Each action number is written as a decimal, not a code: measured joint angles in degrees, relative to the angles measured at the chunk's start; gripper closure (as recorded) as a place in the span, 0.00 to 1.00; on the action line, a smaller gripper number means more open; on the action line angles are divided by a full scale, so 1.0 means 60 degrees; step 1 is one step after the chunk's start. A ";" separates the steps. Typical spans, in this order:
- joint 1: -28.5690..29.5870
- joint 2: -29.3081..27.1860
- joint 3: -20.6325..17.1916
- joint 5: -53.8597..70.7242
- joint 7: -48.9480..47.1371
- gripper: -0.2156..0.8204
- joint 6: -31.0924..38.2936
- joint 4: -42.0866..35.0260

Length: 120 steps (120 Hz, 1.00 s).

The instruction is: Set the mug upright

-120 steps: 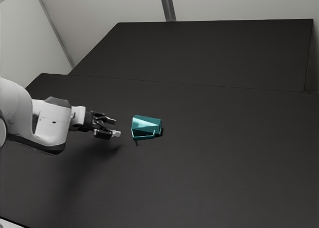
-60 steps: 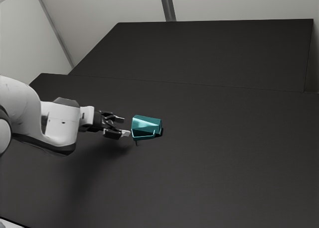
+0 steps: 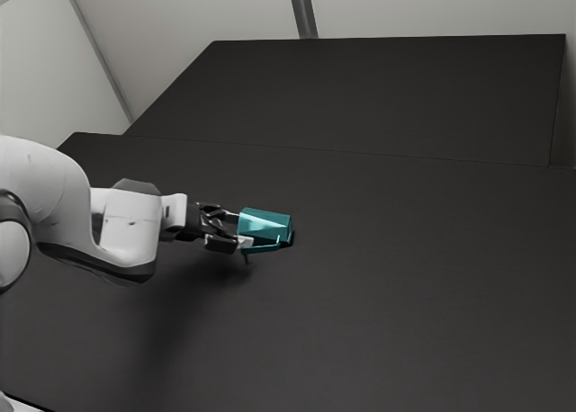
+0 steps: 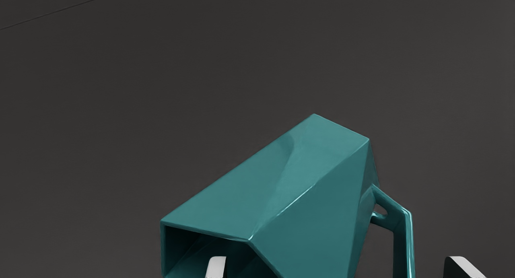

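Hold the gripper spread, pinching nothing, with one fingertip at the mouth of the mug and the other past its handle. See the mug lying sideways on the table, base toward the exterior view's right.

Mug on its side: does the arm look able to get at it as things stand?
Probably yes. The open pincer is at the mug, one finger at its mouth, the other outside the handle; nothing visible blocks the way.
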 joint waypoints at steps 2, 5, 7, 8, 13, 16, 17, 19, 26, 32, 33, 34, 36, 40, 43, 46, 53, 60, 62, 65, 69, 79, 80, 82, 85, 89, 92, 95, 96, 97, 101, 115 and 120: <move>-0.0002 0.0004 -0.0002 -0.0022 0.0001 0.26 0.0001 -0.0002; -0.0004 0.0008 -0.0007 -0.0055 0.0001 0.27 0.0001 -0.0007; -0.0007 0.0011 -0.0012 -0.0082 0.0002 0.28 0.0001 -0.0009; -0.0009 0.0014 -0.0017 -0.0096 0.0002 0.29 0.0001 -0.0010; -0.0017 0.0035 -0.0033 -0.0161 0.0003 0.31 -0.0001 -0.0012; -0.0023 0.0044 -0.0046 -0.0209 0.0004 0.33 -0.0005 -0.0013; -0.0026 0.0046 -0.0050 -0.0225 0.0004 0.33 -0.0007 -0.0013; -0.0032 0.0049 -0.0060 -0.0254 0.0004 0.34 -0.0009 -0.0018; -0.0048 0.0056 -0.0078 -0.0335 0.0005 0.38 -0.0021 -0.0016; -0.0065 0.0057 -0.0084 -0.0383 0.0006 0.40 -0.0033 -0.0015; -0.0067 0.0058 -0.0085 -0.0390 0.0006 0.40 -0.0034 -0.0015; -0.0073 0.0057 -0.0085 -0.0397 0.0007 0.41 -0.0036 -0.0015; -0.0089 0.0058 -0.0085 -0.0412 0.0007 0.41 -0.0039 -0.0015; -0.0122 0.0058 -0.0086 -0.0445 0.0008 0.43 -0.0044 -0.0015; -0.0158 0.0058 -0.0087 -0.0466 0.0008 0.43 -0.0045 -0.0015; -0.0187 0.0058 -0.0087 -0.0488 0.0009 0.44 -0.0047 -0.0015; -0.0252 0.0058 -0.0087 -0.0544 0.0008 0.45 -0.0050 -0.0015; -0.0306 0.0058 -0.0088 -0.0594 0.0008 0.47 -0.0054 -0.0015; -0.0314 0.0055 -0.0088 -0.0607 0.0008 0.47 -0.0055 -0.0013; -0.0320 0.0051 -0.0090 -0.0625 0.0008 0.48 -0.0057 -0.0008; -0.0325 0.0041 -0.0096 -0.0644 0.0008 0.49 -0.0060 0.0004; -0.0347 0.0021 -0.0110 -0.0671 0.0006 0.54 -0.0064 0.0068; -0.0351 0.0020 -0.0111 -0.0674 0.0005 0.55 -0.0065 0.0073; -0.0358 0.0018 -0.0113 -0.0678 0.0001 0.56 -0.0065 0.0081; -0.0366 0.0017 -0.0114 -0.0683 -0.0008 0.59 -0.0064 0.0089; -0.0380 0.0016 -0.0115 -0.0688 -0.0023 0.62 -0.0063 0.0102; -0.0395 0.0015 -0.0116 -0.0692 -0.0040 0.65 -0.0063 0.0124; -0.0410 0.0015 -0.0116 -0.0694 -0.0057 0.68 -0.0061 0.0143; -0.0414 0.0015 -0.0116 -0.0695 -0.0062 0.69 -0.0060 0.0148; -0.0417 0.0015 -0.0116 -0.0696 -0.0068 0.70 -0.0059 0.0152; -0.0425 0.0015 -0.0122 -0.0698 -0.0089 0.73 -0.0057 0.0175; -0.0433 0.0014 -0.0140 -0.0705 -0.0154 0.82 -0.0049 0.0322; -0.0435 0.0009 -0.0141 -0.0706 -0.0179 0.85 -0.0046 0.0360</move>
